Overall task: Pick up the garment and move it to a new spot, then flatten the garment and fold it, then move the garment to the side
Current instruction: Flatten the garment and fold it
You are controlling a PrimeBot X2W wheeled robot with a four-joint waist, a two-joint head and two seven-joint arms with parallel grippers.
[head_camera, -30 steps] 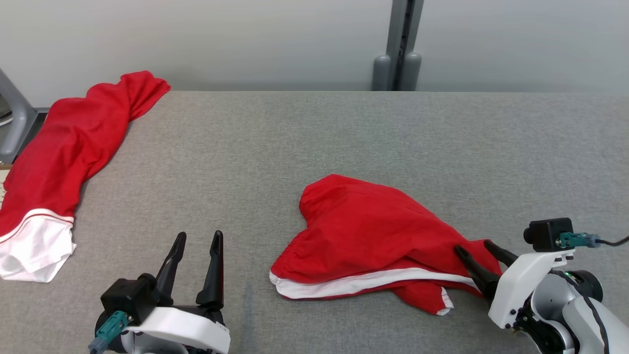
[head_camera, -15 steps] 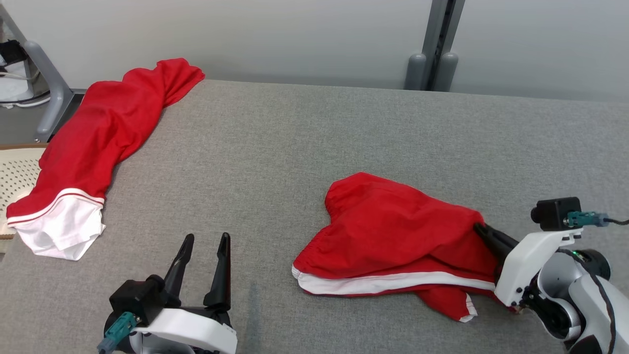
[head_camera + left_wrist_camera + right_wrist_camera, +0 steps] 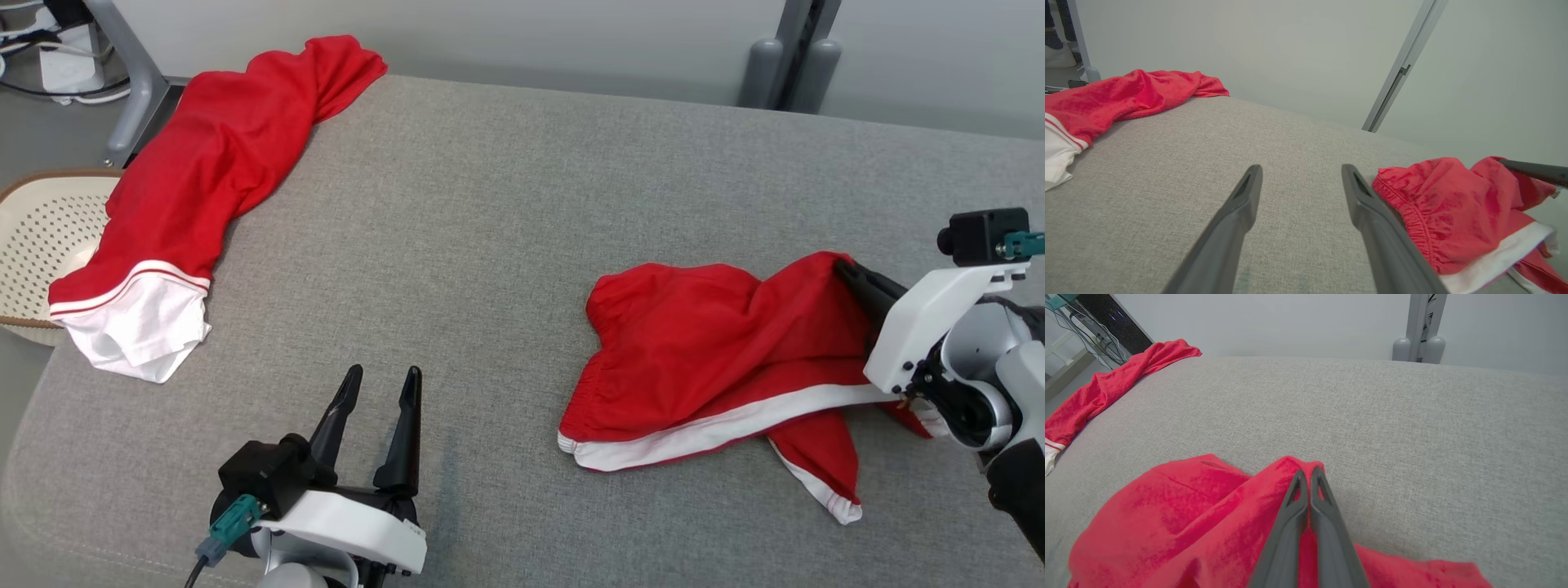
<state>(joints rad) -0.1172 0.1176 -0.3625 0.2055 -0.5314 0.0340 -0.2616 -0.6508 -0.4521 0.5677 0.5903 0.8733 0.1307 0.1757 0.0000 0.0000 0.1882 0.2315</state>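
Red garment (image 3: 718, 359), right of centre on the grey table (image 3: 490, 204), is pinched at one raised fold by the right gripper (image 3: 843, 266) (left gripper (image 3: 384, 377) wide, empty); thin bite may slip on lifting.

The surface (image 3: 506, 188) is covered in grey woven fabric and has rounded edges. A red garment (image 3: 702, 359) with a white band lies crumpled on its right portion, one end raised off the fabric. A second red garment (image 3: 204, 163) with a white end lies along the left edge, well apart, partly overhanging it.
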